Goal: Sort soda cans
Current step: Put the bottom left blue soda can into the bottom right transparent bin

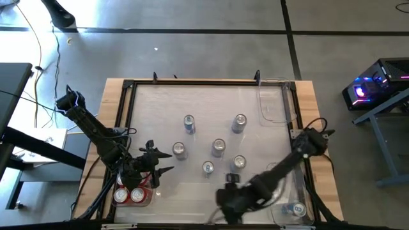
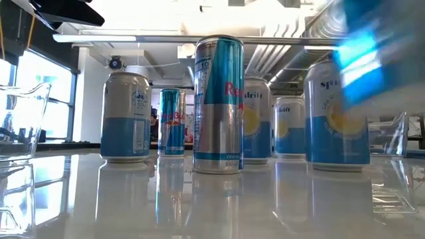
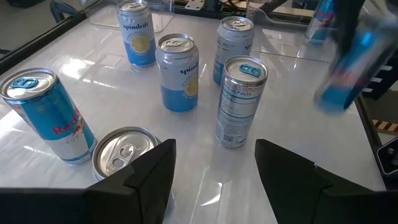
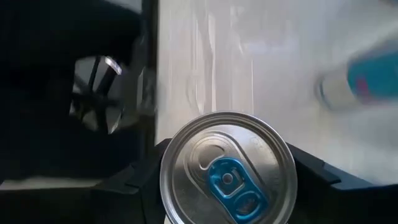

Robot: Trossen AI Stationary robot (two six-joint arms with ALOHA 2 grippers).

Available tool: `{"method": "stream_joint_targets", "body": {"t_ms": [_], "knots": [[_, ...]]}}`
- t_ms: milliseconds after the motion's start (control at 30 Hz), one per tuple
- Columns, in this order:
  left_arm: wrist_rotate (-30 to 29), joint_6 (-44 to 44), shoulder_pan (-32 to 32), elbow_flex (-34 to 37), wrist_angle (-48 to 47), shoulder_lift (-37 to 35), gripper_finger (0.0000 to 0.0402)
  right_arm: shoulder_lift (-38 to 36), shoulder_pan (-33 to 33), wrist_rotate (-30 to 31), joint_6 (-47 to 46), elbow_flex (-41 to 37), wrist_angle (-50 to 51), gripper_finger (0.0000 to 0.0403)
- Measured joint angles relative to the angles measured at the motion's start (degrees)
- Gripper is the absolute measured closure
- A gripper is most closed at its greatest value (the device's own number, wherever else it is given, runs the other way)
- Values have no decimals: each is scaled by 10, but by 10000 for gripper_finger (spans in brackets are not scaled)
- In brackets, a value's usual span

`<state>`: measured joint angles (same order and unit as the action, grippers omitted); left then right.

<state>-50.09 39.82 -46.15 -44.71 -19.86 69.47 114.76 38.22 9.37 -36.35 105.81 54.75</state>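
Several silver-blue soda cans (image 1: 218, 147) stand upright on their bases in the middle of the white table. My left gripper (image 1: 167, 162) is open at the table's left side and points at them; in the left wrist view its fingers (image 3: 214, 180) stand short of a silver can top (image 3: 124, 152) and touch nothing. My right gripper (image 1: 231, 185) is near the near edge, shut on a slim blue-tabbed can (image 4: 227, 171). That can shows as a blue blur high in the low view (image 2: 362, 60). My right gripper pinches the slim can's body just below its silver top (image 4: 186, 186), one finger (image 4: 134, 183) on each side. The right wrist camera looks onto the lid. The can is lifted clear of the table; how far back it reaches between the fingers is hidden by the lid.
At least three red cans (image 1: 128, 195) sit in a clear bin at the near left corner. Another clear bin (image 1: 284, 214) at the near right holds one can (image 1: 297, 209). A third clear bin (image 1: 275, 102) stands at the far right. A wooden frame (image 1: 115, 115) borders the table.
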Motion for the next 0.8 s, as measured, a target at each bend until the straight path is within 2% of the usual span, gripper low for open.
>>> {"method": "stream_joint_targets", "body": {"t_ms": [100,200,400,567,667,800], "knots": [[0,1,0,0,0,0,188,-23,32,11,-50,18,88,187],[0,2,0,0,0,0,188,-58,74,29,-137,19,150,187],[0,6,0,0,1,0,188,-104,194,95,-413,15,337,187],[-1,6,0,0,1,0,188,-117,265,156,-551,-6,351,187],[-6,6,0,0,1,0,188,-115,285,125,-614,-35,352,187],[-6,5,0,0,1,0,188,-115,307,118,-674,-72,352,187]]}}
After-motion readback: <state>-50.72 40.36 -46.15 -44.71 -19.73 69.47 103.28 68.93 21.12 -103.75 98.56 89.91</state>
